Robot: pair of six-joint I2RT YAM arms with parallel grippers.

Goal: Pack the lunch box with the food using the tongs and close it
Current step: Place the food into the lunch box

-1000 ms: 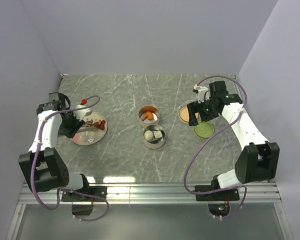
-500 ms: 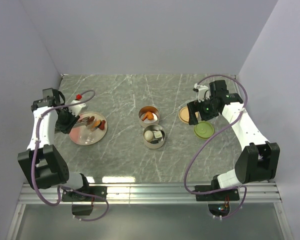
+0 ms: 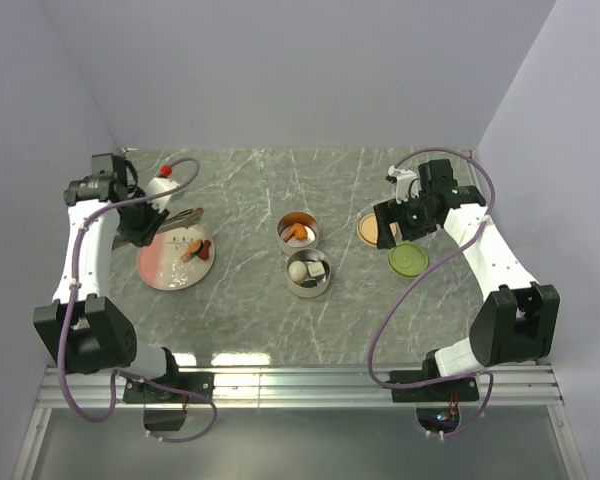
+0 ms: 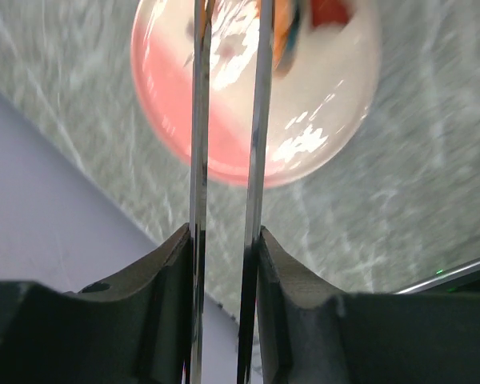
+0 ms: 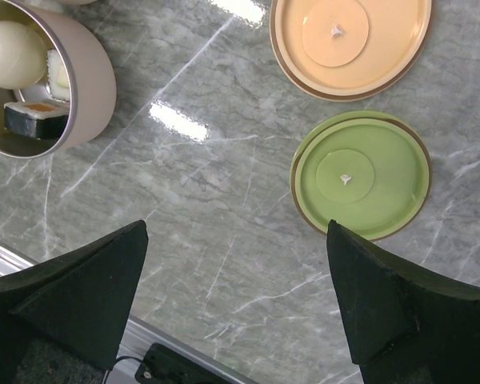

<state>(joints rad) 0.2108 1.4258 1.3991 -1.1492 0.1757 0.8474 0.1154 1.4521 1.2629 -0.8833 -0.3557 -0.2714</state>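
Both tongs (image 4: 258, 120) arms inside left pincer (image 4: 224, 248), tips above plate (image 4: 320, 136)

Open steel tins (image 5: 92, 76) hold food (image 5: 12, 52), orange lid (image 5: 348, 40) and green lid (image 5: 360, 176) flat nearby, tongs (image 4: 256, 120) squeezed narrow.

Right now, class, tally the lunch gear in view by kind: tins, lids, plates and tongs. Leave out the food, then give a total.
Tins: 2
Lids: 2 (one orange, one green)
Plate: 1
Tongs: 1
Total: 6
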